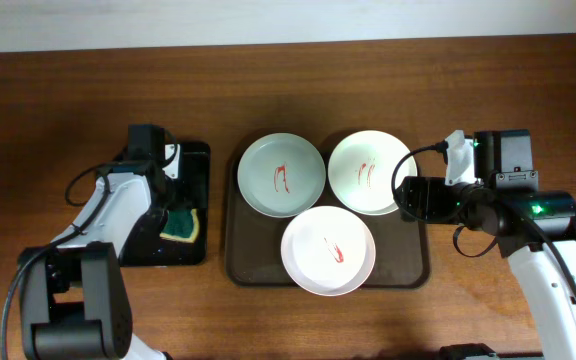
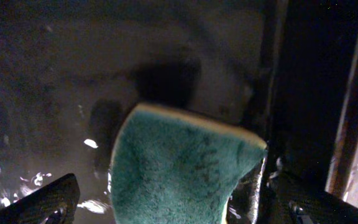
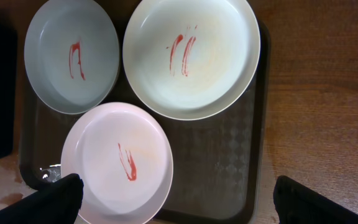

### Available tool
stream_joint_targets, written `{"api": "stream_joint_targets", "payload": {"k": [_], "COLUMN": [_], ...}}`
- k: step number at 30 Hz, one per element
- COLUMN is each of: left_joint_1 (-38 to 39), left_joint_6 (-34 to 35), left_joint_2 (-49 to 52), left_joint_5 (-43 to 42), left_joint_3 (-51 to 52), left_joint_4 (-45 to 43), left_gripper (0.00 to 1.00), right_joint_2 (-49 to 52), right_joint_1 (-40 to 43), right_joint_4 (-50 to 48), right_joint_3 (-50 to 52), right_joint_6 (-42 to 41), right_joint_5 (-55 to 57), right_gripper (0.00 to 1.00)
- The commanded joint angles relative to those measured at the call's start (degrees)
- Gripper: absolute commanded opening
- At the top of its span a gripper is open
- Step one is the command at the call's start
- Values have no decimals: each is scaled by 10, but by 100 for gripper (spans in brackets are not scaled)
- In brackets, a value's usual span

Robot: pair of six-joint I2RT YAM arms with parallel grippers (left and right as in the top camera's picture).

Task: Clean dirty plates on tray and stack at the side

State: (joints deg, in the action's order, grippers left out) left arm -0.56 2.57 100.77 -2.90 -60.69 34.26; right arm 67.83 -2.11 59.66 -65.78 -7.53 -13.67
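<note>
Three plates lie on the dark brown tray [image 1: 238,265], each with red streaks: a mint-green one [image 1: 281,175] at the back left, a white one [image 1: 370,172] at the back right and a white one [image 1: 328,250] in front. The right wrist view shows the mint plate [image 3: 71,53], both white plates [image 3: 191,56] [image 3: 120,162] and the tray [image 3: 229,168]. My right gripper [image 1: 405,195] [image 3: 185,202] is open and empty above the tray's right side. My left gripper [image 1: 173,200] [image 2: 173,208] is open, its fingers on either side of the green-yellow sponge [image 2: 179,168].
The sponge [image 1: 180,222] lies in a narrow black tray [image 1: 193,160] left of the brown tray; the tray's floor looks wet in the left wrist view. Bare wooden table [image 1: 498,300] lies to the right of the brown tray and in front.
</note>
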Motion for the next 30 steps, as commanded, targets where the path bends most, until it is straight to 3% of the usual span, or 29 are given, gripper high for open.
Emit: {"api": "stream_joint_targets", "payload": {"k": [1, 4, 5, 6, 8, 12, 13, 14, 15, 16, 18, 20, 24, 28, 29, 30], "left_joint_1": [-2, -2, -2, -2, -2, -4, -4, -3, -3, -3, -3, -3, -3, -2, -2, -2], "left_joint_6": [-4, -4, -5, -5, -5, -5, -5, -5, -5, -5, -4, -4, -5, -4, -4, -4], "left_joint_2": [10, 24, 33, 36, 36, 20, 11, 6, 5, 5, 5, 5, 5, 5, 5, 5], "left_joint_5": [-35, -36, -36, -35, -33, 14, 14, 13, 12, 12, 12, 12, -18, -19, -19, -19], "left_joint_3": [24, 25, 25, 25, 24, -30, -47, -52, -52, -51, -50, -49, -7, 31, 35, 36], "left_joint_4": [-33, -38, -39, -39, -39, 12, 27, 38, 52, 68, 109, 126, 67, 34, 40, 50], "left_gripper": [73, 62, 43, 34, 0, 0, 52, 79, 92, 91, 84, 60, 56, 23, 0, 0], "right_joint_2": [0, 0, 0, 0, 0, 0, 0, 0, 0, 0, 0, 0, 0, 0, 0, 0], "right_joint_1": [3, 3, 3, 3, 3, 3, 3, 3, 3, 3, 3, 3, 3, 3, 3, 3], "right_joint_4": [-1, -1, -1, -1, -1, -3, -3, -3, -3, -3, -3, -3, -3, -2, 2, 6], "right_joint_3": [-10, -10, -10, -10, -10, -10, -10, -10, -10, -10, -10, -10, -10, -10, -10, -10], "right_joint_6": [2, 2, 2, 2, 2, 2, 2, 2, 2, 2, 2, 2, 2, 2, 2, 2], "right_joint_5": [-7, -7, -7, -7, -7, -7, -7, -7, -7, -7, -7, -7, -7, -7, -7, -7], "right_gripper": [99, 99, 99, 99, 99, 99, 99, 99, 99, 99, 99, 99, 99, 99, 99, 99]}}
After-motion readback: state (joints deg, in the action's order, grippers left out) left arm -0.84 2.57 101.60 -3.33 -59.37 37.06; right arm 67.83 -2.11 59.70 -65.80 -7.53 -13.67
